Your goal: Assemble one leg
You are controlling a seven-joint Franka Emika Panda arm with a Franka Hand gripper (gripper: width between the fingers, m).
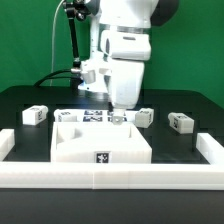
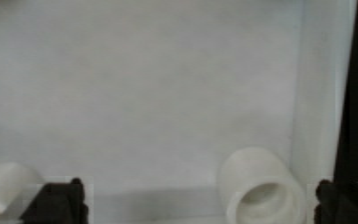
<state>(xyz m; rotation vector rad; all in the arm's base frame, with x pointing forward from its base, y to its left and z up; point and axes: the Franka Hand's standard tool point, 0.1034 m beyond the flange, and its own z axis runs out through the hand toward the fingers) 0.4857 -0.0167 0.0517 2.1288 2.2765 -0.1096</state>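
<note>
Gripper (image 1: 118, 111), fingers spread and empty, above the white panel's (image 1: 100, 146) far edge; the nearest leg (image 1: 145, 117) lay on the surface (image 1: 190, 104) just to the exterior view's right, so a sound grasp probably required centring over it before closing.

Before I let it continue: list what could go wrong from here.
1. The jaws stand open, low over the white panel, with no leg held; closing here might pinch the rounded white bump between them instead.
2. The nearest leg lies close beside the panel, so a finger could strike the panel's edge.
</note>
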